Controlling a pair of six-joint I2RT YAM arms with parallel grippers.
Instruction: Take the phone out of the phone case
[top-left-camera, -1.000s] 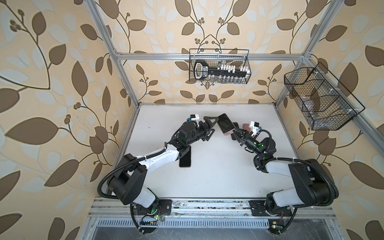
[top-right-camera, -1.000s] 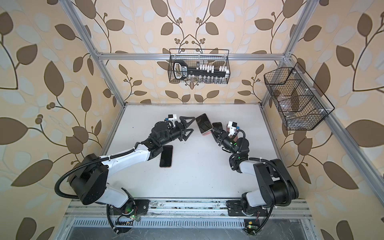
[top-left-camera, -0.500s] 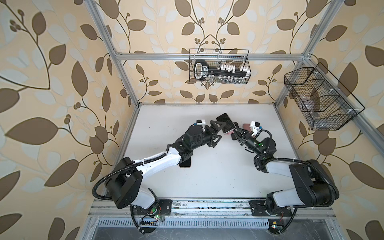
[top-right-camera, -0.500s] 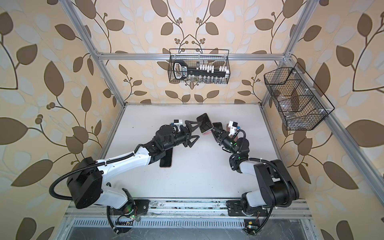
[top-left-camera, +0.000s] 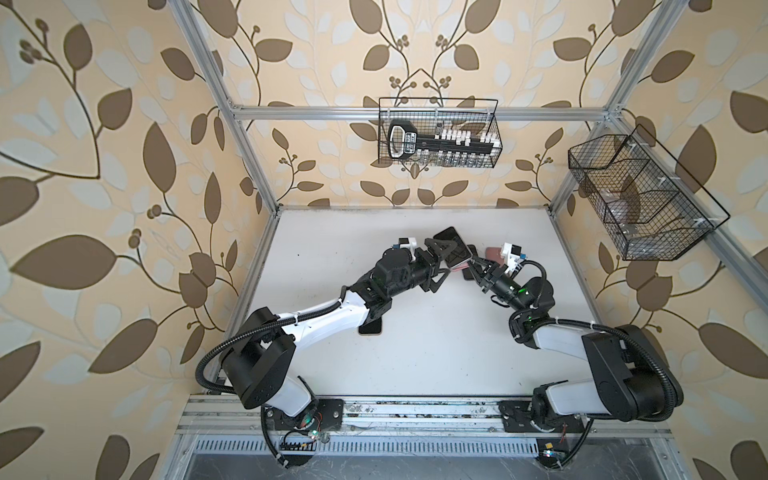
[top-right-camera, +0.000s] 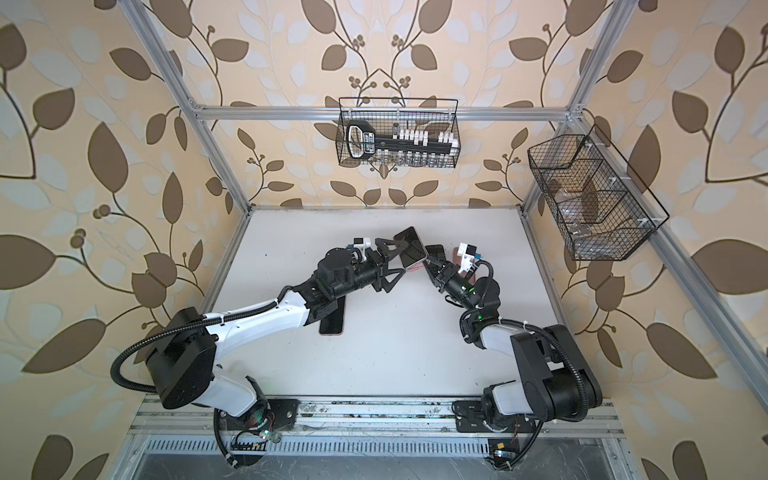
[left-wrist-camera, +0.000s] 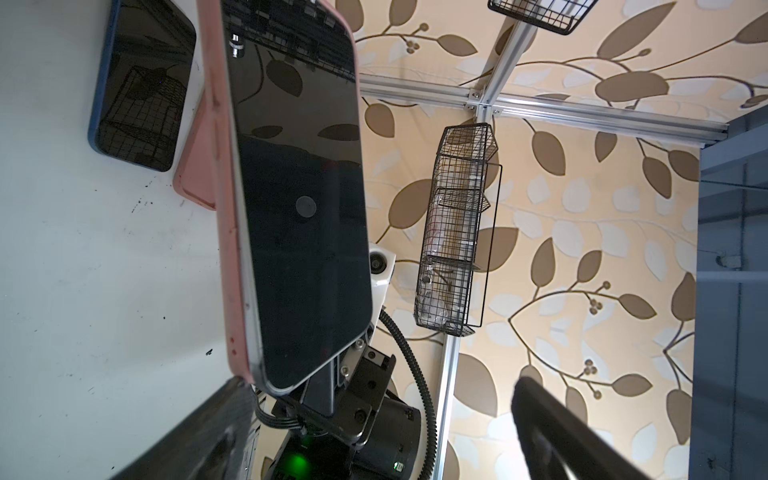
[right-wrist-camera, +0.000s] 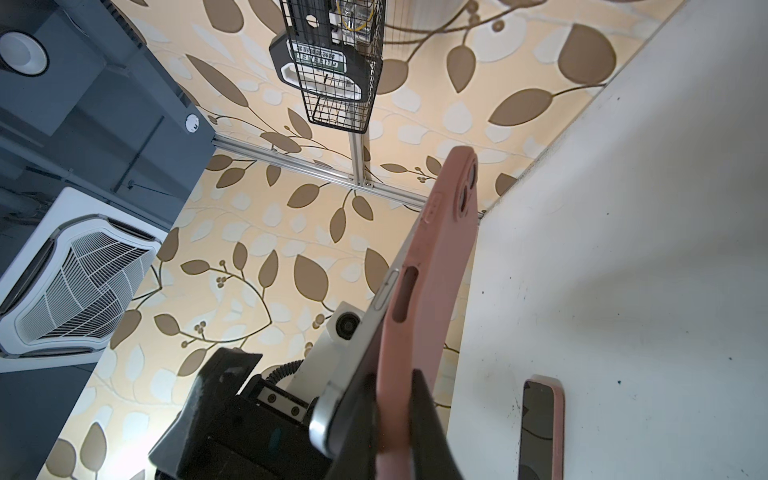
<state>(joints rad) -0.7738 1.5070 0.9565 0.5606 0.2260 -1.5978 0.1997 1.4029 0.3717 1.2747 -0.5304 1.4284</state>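
Phone (top-left-camera: 452, 248) sitting in pink case (left-wrist-camera: 222, 208), tilted, hanging above surface (top-left-camera: 415, 353) near far middle. Right pincer (top-left-camera: 473, 268) clenching pink case's lower end. Left pincer (top-left-camera: 446, 258) gaping wide, flanking phone, not gripping.

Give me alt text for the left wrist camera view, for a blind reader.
A phone in a pink case fills the view, clamped at one end by the right end effector. Behind it, a blue-edged phone and a second pink case lie on the table.
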